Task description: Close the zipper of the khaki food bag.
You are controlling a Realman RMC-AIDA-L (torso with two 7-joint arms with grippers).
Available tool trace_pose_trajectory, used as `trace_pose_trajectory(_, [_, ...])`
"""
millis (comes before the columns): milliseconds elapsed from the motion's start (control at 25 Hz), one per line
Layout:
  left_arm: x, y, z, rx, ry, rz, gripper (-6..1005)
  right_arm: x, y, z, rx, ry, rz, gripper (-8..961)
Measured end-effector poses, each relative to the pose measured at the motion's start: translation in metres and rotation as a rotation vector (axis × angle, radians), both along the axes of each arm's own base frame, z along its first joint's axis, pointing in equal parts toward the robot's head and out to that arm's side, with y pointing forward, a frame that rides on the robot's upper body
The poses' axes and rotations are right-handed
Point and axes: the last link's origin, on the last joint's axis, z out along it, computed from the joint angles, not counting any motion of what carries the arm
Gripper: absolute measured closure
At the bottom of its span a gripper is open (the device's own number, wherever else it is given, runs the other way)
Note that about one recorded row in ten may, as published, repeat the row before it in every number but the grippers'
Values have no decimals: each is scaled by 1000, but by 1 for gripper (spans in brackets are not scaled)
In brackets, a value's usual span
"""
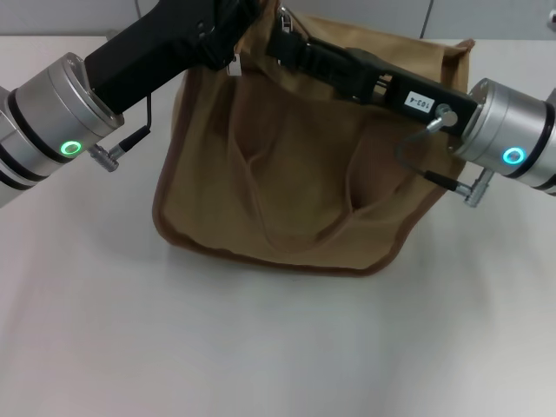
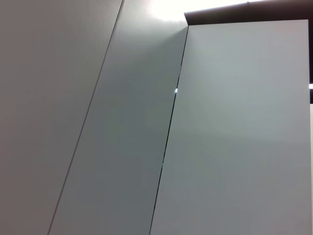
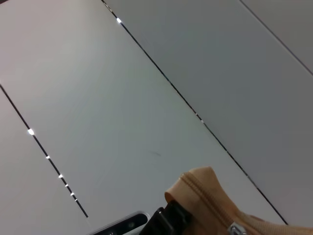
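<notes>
Both arms reach the khaki food bag's point(image 1: 295, 174) top on the counter point(image 1: 261, 347); the left end effector point(image 1: 233, 39) is most likely gripping; whether the right end effector point(image 1: 282, 39) is gripping cannot be told. Next: pull the zipper point(image 3: 215, 200) shut.

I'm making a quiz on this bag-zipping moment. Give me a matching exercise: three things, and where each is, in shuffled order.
1. khaki food bag
2. left gripper
3. right gripper

a. reaching in at the bag's top from the robot's right
b. standing on the white table
c. at the bag's top left corner

Pairs: 1-b, 2-c, 3-a
</notes>
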Motion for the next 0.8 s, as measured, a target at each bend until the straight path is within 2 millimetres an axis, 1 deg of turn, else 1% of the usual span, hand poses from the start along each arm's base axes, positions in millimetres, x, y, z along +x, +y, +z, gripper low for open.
trace_pose_trajectory(160, [0,0,0,2,0,1,922,2,-2,-1,44,0,11,670])
trace_pose_trajectory(560, [-1,0,0,9,1,0,921,5,-3,0,65,8,1,850])
trace_pose_trajectory(800, [-3,-1,1,15,-3,10,920,13,-6,0,70,9,-25,951])
